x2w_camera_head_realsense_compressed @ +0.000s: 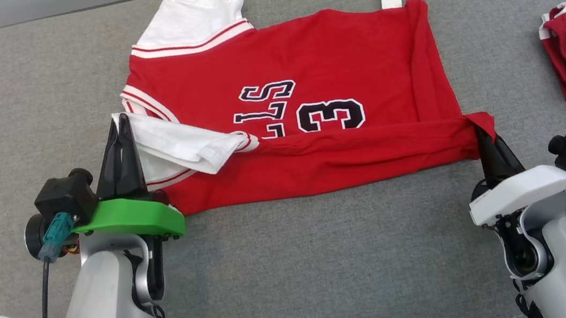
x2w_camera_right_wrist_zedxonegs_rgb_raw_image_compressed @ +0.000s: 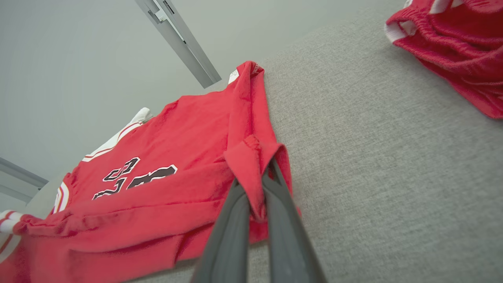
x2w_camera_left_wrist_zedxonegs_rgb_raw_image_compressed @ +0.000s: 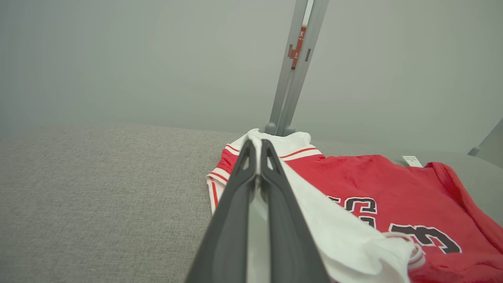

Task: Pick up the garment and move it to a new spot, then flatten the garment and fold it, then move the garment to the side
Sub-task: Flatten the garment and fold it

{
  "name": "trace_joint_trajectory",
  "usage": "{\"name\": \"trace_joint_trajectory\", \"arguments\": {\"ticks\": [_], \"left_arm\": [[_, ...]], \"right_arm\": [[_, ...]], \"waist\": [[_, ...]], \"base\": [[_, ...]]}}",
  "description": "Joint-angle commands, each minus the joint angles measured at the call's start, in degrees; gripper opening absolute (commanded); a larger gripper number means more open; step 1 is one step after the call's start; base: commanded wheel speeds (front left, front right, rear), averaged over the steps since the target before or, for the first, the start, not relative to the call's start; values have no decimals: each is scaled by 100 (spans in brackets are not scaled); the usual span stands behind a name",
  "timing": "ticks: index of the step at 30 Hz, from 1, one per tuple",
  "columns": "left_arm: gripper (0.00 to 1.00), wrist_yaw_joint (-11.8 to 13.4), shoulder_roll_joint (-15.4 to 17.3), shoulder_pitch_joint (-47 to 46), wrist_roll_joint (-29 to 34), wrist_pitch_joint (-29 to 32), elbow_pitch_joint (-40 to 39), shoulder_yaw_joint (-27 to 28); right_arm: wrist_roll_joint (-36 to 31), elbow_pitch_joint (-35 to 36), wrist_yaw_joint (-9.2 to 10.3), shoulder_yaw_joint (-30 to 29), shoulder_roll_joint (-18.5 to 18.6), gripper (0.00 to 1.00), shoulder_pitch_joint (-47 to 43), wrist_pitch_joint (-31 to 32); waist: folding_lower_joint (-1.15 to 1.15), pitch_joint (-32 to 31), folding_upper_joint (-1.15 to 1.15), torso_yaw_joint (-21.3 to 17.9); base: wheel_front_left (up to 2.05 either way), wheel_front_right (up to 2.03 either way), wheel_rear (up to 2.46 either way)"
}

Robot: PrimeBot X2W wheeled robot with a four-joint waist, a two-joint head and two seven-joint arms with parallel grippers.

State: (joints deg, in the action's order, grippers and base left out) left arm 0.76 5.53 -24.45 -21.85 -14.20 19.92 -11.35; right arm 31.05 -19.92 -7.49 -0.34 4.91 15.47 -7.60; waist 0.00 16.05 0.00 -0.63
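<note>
Across the grey woven fabric surface [x2w_camera_head_realsense_compressed: 296, 265], the red cotton jersey with white sleeves and black numerals [x2w_camera_head_realsense_compressed: 335, 55] lies upper centre of the head view, near edge doubled, so the left gripper [x2w_camera_head_realsense_compressed: 119, 121], clamped on a sleeve, and the right gripper [x2w_camera_head_realsense_compressed: 477, 131], clamped on the hem corner, should probably carry level together.

The left gripper [x2w_camera_head_realsense_compressed: 119, 126] has two long dark tapered fingers [x2w_camera_head_realsense_compressed: 113, 161], a green cover [x2w_camera_head_realsense_compressed: 134, 219] behind them and a black camera [x2w_camera_head_realsense_compressed: 63, 195] beside it; the right gripper [x2w_camera_head_realsense_compressed: 479, 136] wears a white cover [x2w_camera_head_realsense_compressed: 527, 187]. Pale grey forearms [x2w_camera_head_realsense_compressed: 102, 316], seemingly black cables [x2w_camera_head_realsense_compressed: 43, 296].
</note>
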Motion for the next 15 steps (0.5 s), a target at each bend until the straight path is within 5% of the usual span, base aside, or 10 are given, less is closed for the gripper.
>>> {"name": "trace_joint_trajectory", "arguments": {"ticks": [1,5,9,10,11,12,14,15], "left_arm": [[0,-28,-4,-180,-6,-49,144,31],[0,-57,-39,-475,25,-91,542,122],[0,-74,-95,-735,65,-99,735,256],[0,-73,-116,-776,67,-100,796,299],[0,-69,-128,-814,63,-100,840,341],[0,-51,-139,-881,75,-98,887,400],[40,-52,-163,-955,149,-99,910,478],[100,-106,-172,-991,184,-98,853,530]], "right_arm": [[-26,-87,0,46,11,0,147,-43],[0,-351,0,148,18,0,423,-169],[12,-569,0,231,25,24,607,-273],[31,-619,0,257,23,38,647,-284],[47,-666,0,272,22,85,678,-304],[51,-695,0,287,21,100,738,-351],[67,-719,0,310,21,100,809,-440],[68,-712,0,313,22,100,833,-492]], "waist": [[0,208,0,-179],[0,267,0,-198],[0,285,0,-193],[0,284,0,-191],[0,282,0,-190],[0,281,0,-193],[0,277,0,-202],[0,273,0,-209]], "base": [[0,0,0],[0,0,0],[0,0,0],[0,0,0],[0,0,0],[0,0,0],[0,0,0],[0,0,0]]}}
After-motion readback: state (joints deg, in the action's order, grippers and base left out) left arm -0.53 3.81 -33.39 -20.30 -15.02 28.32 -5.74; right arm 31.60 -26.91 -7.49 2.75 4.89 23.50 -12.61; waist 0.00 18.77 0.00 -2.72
